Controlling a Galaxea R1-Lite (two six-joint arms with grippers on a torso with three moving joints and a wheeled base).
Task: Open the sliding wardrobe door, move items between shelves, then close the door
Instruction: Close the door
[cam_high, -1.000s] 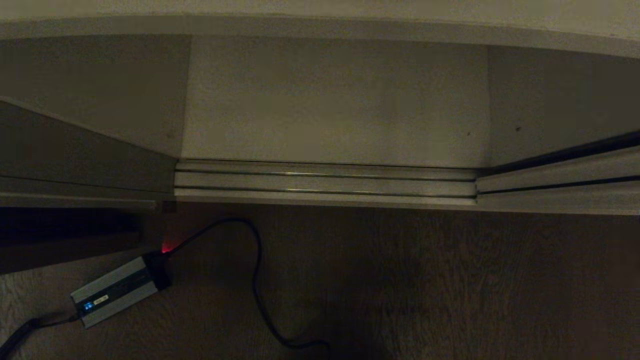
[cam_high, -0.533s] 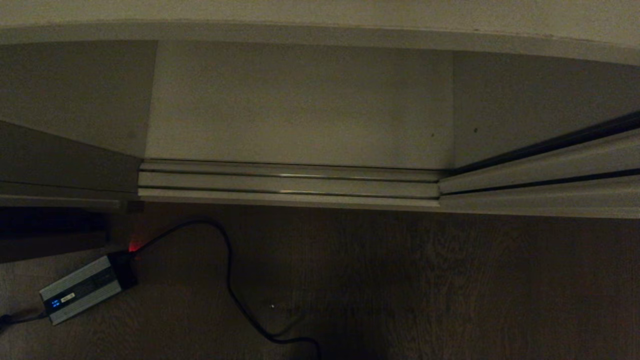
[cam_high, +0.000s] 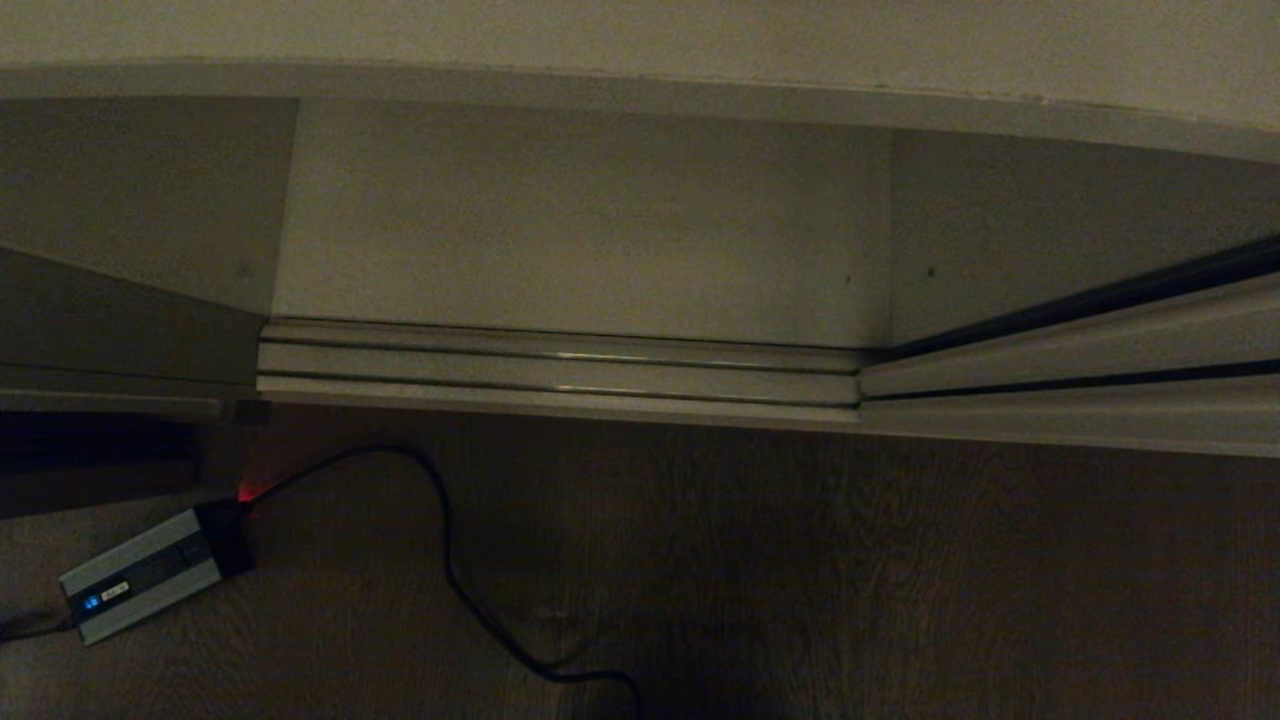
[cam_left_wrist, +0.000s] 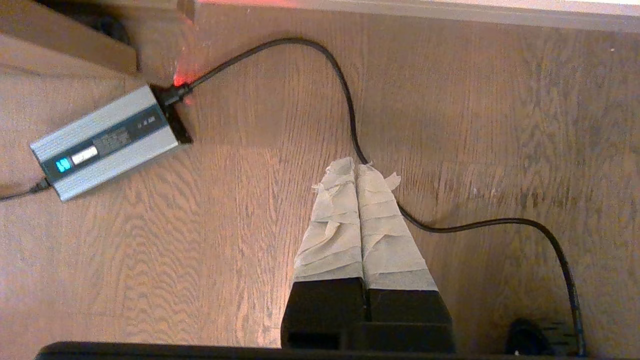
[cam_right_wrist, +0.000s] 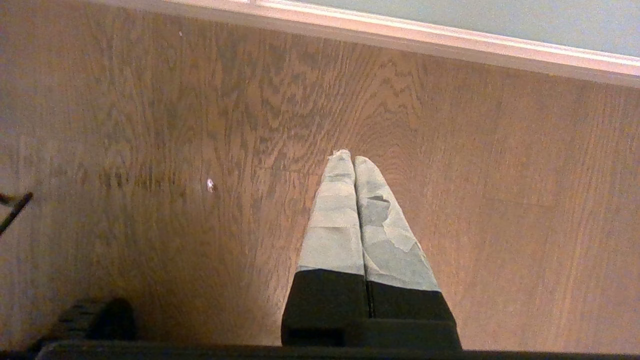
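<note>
The sliding wardrobe door (cam_right_wrist: 500, 20) is a pale grey-green panel in a light metal frame. In the head view its lower edge (cam_high: 1100, 415) runs off to the right, leaving the wardrobe uncovered in front of me. An off-white shelf (cam_high: 580, 220) forms the wardrobe's bottom board, and another shelf (cam_high: 640, 30) crosses above it. The items are out of view. My left gripper (cam_left_wrist: 356, 165) hangs shut and holds nothing over the wooden floor beside a black cable (cam_left_wrist: 345, 100). The right gripper (cam_right_wrist: 352, 159) is likewise shut on nothing above bare floor. Neither arm shows in the head view.
A ribbed metal floor track (cam_high: 560, 370) lies along the wardrobe's front. A grey box (cam_high: 140, 585) with a lit display sits on the floor at the left, its black cable (cam_high: 450, 570) looping toward me. A brown side board (cam_high: 100, 330) stands at the left.
The whole head view has shifted left and slightly down, so the camera has moved rightward along the wardrobe. Nothing in the scene itself has moved.
</note>
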